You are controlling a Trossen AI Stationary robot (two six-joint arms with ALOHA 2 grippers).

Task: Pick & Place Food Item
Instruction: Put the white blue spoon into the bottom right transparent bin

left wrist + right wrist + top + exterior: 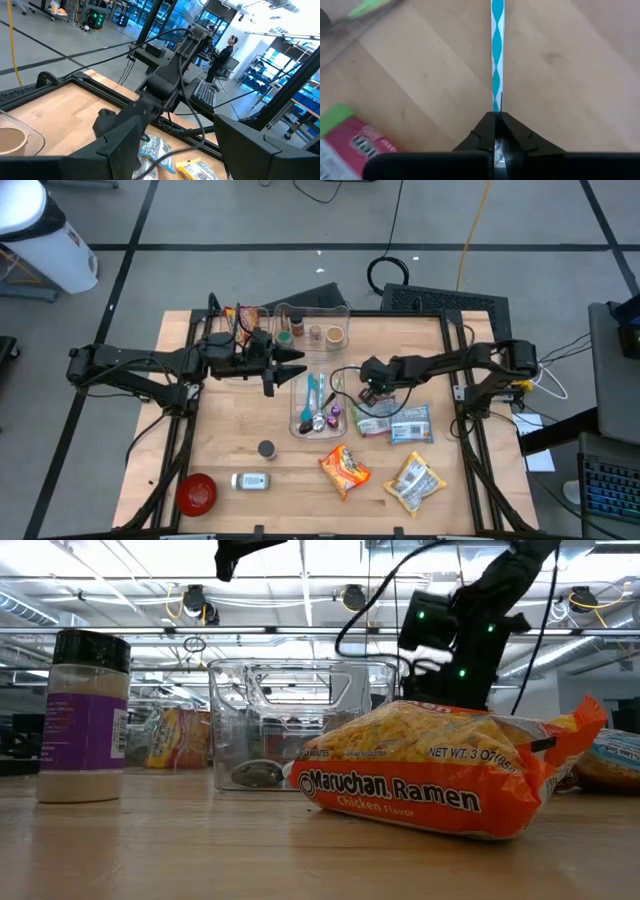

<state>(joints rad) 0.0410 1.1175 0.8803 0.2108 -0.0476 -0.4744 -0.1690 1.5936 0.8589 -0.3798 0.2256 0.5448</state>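
On the wooden table [230,430] around the clear utensil bin [316,405]: one Maruchan Ramen packet [345,468], three other snack packets beside it, two spice jars in front of the bin, one red bowl [196,492], and two clear containers [312,326] behind it.

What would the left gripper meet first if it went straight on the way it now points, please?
Probably the right arm, straight ahead of the left gripper; whether their heights match is unclear.
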